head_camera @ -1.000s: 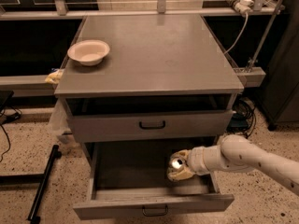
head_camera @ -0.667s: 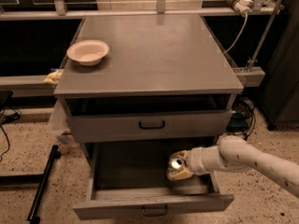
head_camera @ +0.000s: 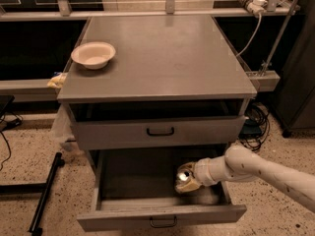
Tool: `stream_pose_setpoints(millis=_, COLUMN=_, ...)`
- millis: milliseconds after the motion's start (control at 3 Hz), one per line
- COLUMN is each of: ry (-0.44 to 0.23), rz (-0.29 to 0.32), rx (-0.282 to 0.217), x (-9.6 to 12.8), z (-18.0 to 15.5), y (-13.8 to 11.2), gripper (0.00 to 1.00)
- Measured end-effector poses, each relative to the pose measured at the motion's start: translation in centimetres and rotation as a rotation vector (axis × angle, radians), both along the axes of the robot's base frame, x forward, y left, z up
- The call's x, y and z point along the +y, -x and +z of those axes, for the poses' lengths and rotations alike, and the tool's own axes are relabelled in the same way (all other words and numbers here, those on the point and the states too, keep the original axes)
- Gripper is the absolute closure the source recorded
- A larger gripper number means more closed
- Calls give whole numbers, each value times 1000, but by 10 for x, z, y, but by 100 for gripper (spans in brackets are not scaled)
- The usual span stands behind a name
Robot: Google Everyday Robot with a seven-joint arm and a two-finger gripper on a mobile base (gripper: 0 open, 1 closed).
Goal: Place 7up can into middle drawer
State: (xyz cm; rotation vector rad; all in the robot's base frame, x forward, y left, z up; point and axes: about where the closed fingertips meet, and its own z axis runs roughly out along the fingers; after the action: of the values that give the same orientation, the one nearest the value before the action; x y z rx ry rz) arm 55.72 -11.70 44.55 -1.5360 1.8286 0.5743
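Observation:
The middle drawer (head_camera: 147, 211) is pulled wide open at the bottom of the grey cabinet, below the shut upper drawer front (head_camera: 160, 131). The 7up can (head_camera: 184, 176), silvery with a shiny top, is inside the drawer at its right side, low over the drawer floor. My gripper (head_camera: 188, 182) reaches in from the right on a white arm and is closed around the can.
A cream bowl (head_camera: 93, 54) sits on the cabinet top (head_camera: 167, 53) at the left rear. A black bar (head_camera: 45, 193) lies on the floor to the left. Cables (head_camera: 253, 124) lie on the floor to the right. A shelf rail runs behind the cabinet.
The gripper and can have shifted very slightly left inside the open drawer. Nothing else moved.

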Motion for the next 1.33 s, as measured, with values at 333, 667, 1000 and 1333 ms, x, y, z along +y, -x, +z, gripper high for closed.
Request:
stream_pose_setpoints(millis=333, ry=5, rz=3, rx=16, x=-1, z=-19, y=-2, gripper=100)
stream_pose_setpoints(millis=667, ry=5, rz=-1, rx=17, x=-1, z=-31, y=-5, gripper=100)
stream_pose_setpoints(millis=1000, ry=5, rz=-1, rx=17, x=-1, z=-31, y=-5, gripper=81)
stream_pose_setpoints(millis=1333, ry=5, rz=-1, rx=17, x=-1, z=-31, y=-5, gripper=58)
